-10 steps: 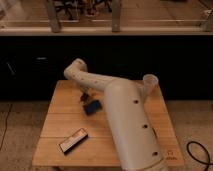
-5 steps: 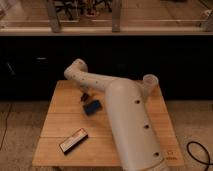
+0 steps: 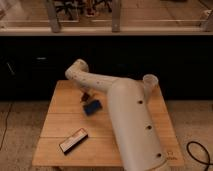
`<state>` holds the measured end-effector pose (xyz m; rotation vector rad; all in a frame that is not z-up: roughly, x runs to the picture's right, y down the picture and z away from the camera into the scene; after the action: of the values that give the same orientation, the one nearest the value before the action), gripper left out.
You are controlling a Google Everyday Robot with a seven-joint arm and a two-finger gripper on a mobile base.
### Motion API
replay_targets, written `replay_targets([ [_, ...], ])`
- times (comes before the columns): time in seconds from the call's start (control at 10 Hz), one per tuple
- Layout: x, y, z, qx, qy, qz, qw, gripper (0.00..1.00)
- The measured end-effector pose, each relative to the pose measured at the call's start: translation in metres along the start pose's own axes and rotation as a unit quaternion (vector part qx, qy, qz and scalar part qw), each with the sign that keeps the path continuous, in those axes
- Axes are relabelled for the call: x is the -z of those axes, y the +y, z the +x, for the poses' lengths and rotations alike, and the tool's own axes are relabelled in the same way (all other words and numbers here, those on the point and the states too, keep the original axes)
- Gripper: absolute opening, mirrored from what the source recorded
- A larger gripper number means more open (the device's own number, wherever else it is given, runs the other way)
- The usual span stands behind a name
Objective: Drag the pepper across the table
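The light wooden table [image 3: 60,120] fills the lower part of the camera view. My white arm reaches from the lower right over the table to its far left part. My gripper [image 3: 86,95] hangs below the arm's elbow, just behind the blue block [image 3: 91,107]. A small dark red bit at the gripper [image 3: 84,98] looks like the pepper, mostly hidden by the gripper and arm. The gripper is right at it, close to the tabletop.
A black-and-white flat bar [image 3: 73,140] lies near the table's front left. The blue block lies just in front of the gripper. A black cable [image 3: 197,150] runs on the floor at the right. A dark cabinet wall stands behind the table.
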<state>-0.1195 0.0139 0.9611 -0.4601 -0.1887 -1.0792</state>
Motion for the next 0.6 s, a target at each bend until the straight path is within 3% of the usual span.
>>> replay_targets([
  [0.6,0.0000,0.0060,0.0010,0.005,0.002,0.004,1.0000,0.00],
])
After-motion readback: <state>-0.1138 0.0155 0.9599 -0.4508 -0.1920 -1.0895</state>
